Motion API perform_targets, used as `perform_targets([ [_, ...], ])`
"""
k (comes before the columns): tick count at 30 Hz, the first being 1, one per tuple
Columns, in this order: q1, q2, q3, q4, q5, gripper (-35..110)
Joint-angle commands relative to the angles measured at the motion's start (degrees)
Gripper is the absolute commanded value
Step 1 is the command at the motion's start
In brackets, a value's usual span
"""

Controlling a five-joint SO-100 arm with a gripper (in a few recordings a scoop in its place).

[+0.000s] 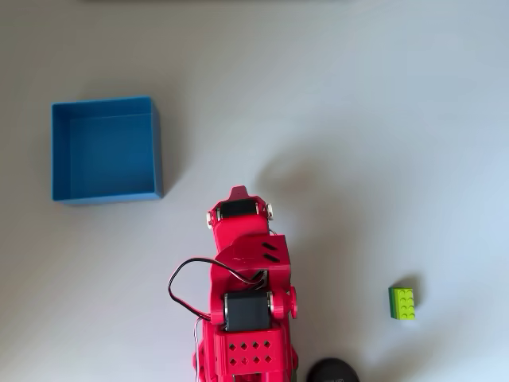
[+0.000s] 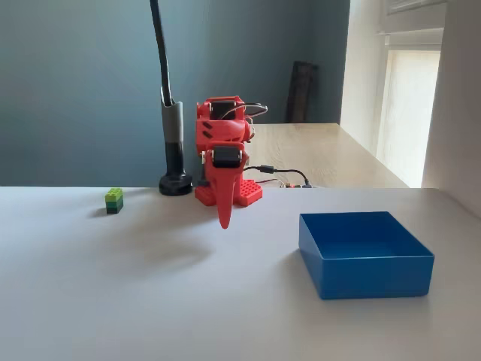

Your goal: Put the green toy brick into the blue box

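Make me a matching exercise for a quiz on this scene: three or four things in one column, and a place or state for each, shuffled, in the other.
Things:
1. small lime-green studded plastic brick
2. square shallow bright blue box
3. red arm's gripper
4. black round lamp base

Places or states:
A. hangs above the white table, pointing down, holding nothing
B. stands beside the red arm's base
C. lies alone at the right in the overhead view
D. sits open and empty at the upper left in the overhead view

Pairs: 1-C, 2-D, 3-A, 4-B
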Motion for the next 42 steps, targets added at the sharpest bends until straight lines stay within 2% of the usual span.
perform_targets([
  [1,0.26,0.88,0.7,0.62,-0.88,0],
  [28,-0.35,0.79,0.53,0.53,-1.67,0],
  [37,0.97,-0.18,-6.15,-2.02,0.26,0],
  [42,3.52,-6.94,-11.34,-2.02,0.79,0],
])
